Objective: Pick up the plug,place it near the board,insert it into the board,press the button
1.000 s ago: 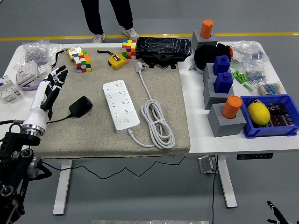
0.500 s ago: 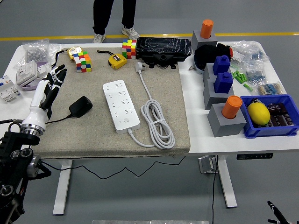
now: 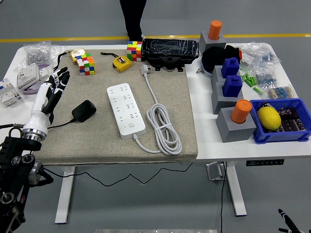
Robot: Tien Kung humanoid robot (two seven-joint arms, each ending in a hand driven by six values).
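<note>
The left hand (image 3: 55,86) is held level, on its side, over the mat's left edge, fingers spread, nothing gripped. The black plug (image 3: 84,110) lies just beside it, within reach, well apart from the power strip (image 3: 126,110).

Bare mat (image 3: 92,138) is left open between the black plug (image 3: 84,110) and the white power strip (image 3: 126,110); the strip's right flank is crowded by its coiled cable (image 3: 163,127); the far edge is hemmed by cubes (image 3: 86,64), a tape measure (image 3: 122,63) and a black case (image 3: 170,50); grey blocks (image 3: 232,109) wall the right side.
</note>
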